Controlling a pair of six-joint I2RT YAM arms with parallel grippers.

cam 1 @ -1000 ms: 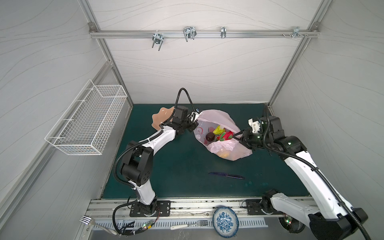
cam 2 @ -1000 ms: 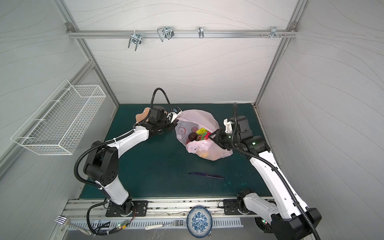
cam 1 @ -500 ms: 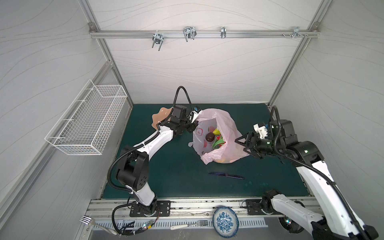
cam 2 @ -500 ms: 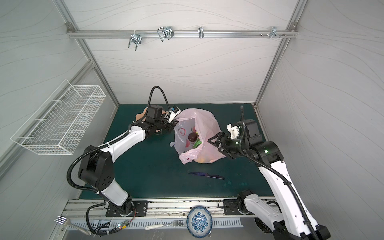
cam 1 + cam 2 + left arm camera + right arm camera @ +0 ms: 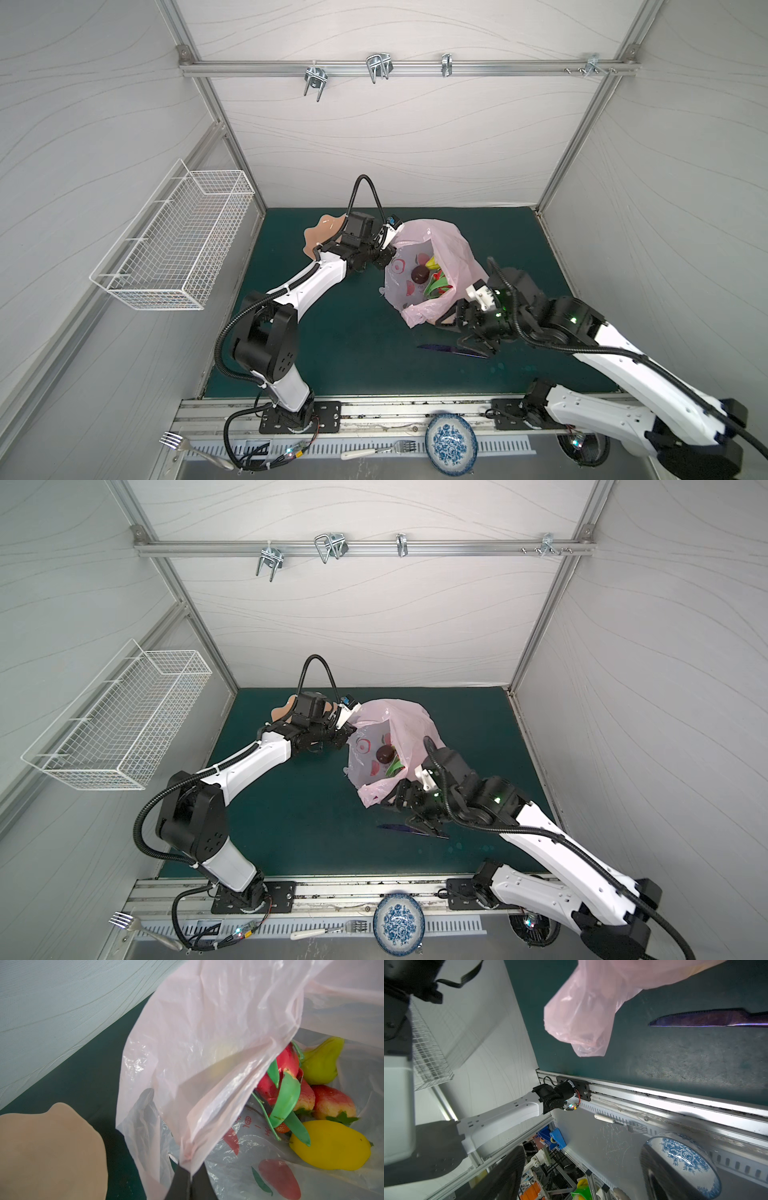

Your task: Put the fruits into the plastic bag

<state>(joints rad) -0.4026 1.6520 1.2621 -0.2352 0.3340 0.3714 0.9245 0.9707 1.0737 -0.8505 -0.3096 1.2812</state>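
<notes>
White panel walls (image 5: 395, 137), green mat (image 5: 353, 353), wire basket (image 5: 178, 245) L side.

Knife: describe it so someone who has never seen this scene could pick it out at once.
Start at the green mat and find the pink bag. Just in front of the bag, nearer the arms' bases, lies the knife. It is the only long, flat, dark purple thing there.

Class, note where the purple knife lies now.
In both top views the knife lies on the green mat, right of centre, just in front of the plastic bag, beside the right gripper.
</notes>
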